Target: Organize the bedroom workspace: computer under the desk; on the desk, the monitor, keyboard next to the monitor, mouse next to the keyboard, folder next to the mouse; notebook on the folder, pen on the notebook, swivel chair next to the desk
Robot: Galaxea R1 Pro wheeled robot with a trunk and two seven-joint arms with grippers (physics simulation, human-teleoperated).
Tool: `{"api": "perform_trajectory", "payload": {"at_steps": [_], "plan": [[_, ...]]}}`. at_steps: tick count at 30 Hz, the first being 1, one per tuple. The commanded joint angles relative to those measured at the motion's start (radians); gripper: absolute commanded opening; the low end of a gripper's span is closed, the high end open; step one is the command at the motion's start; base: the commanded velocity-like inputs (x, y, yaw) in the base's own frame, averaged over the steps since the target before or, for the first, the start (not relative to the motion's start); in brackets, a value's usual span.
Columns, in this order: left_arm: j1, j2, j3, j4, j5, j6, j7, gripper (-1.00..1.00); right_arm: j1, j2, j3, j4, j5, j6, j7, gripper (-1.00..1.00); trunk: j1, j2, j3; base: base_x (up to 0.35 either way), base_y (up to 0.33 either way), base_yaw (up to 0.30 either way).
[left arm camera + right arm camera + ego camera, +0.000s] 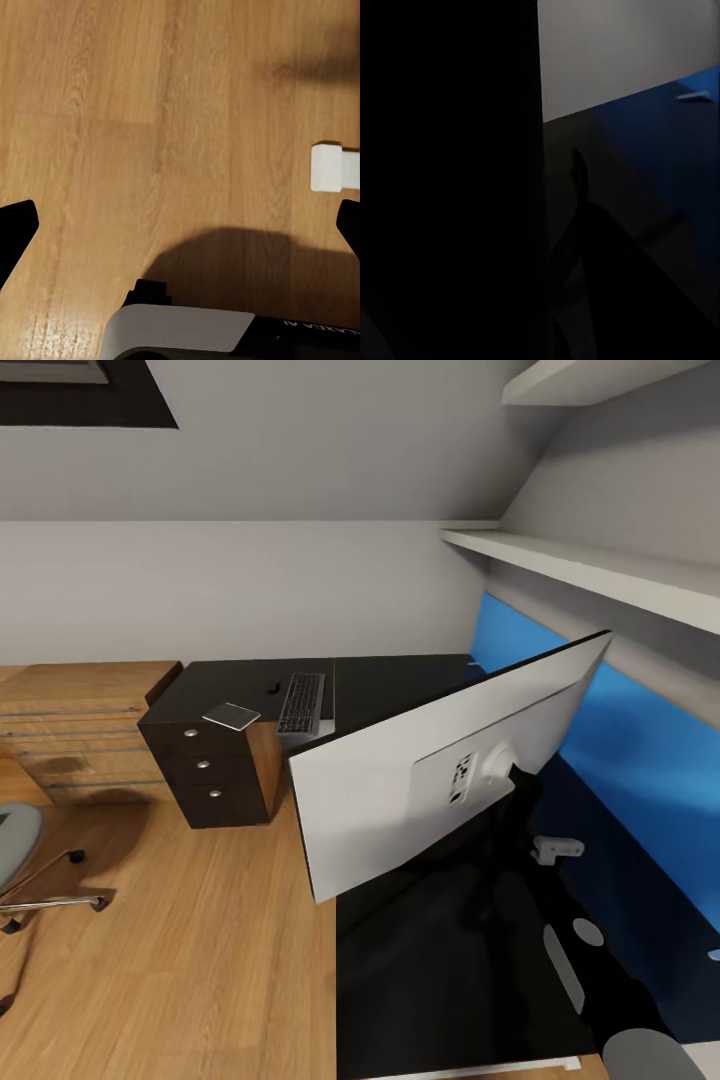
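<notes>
Fingers of our left gripper spread apart over bare wooden floor in the left wrist view; our right's state we cannot tell. From the head, the monitor stands tilted on the tabletop, white back toward us, long axis eight-to-two o'clock; the keyboard lies at eleven o'clock, swivel chair at nine.

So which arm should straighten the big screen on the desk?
Probably the right: its wrist camera already looks across the desk toward the blue back panel. The left gripper hangs open over the wooden floor, away from the desk.
</notes>
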Motion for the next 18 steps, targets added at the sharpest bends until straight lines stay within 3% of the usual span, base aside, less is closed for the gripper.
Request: {"api": "perform_trajectory", "payload": {"at_steps": [1,18], "plan": [[0.000,0.000,0.009,0.000,-0.007,-0.002,-0.002,1.00,0.000,-0.002,-0.002,0.020,0.000,0.002,-0.003,-1.00,0.000,0.000,-0.001,0.001,0.000,0.000],[0.000,0.000,0.009,0.000,-0.007,-0.002,-0.002,1.00,-0.002,-0.003,-0.004,0.055,0.001,0.002,-0.061,-1.00,0.000,0.000,-0.001,0.000,0.000,0.000]]}}
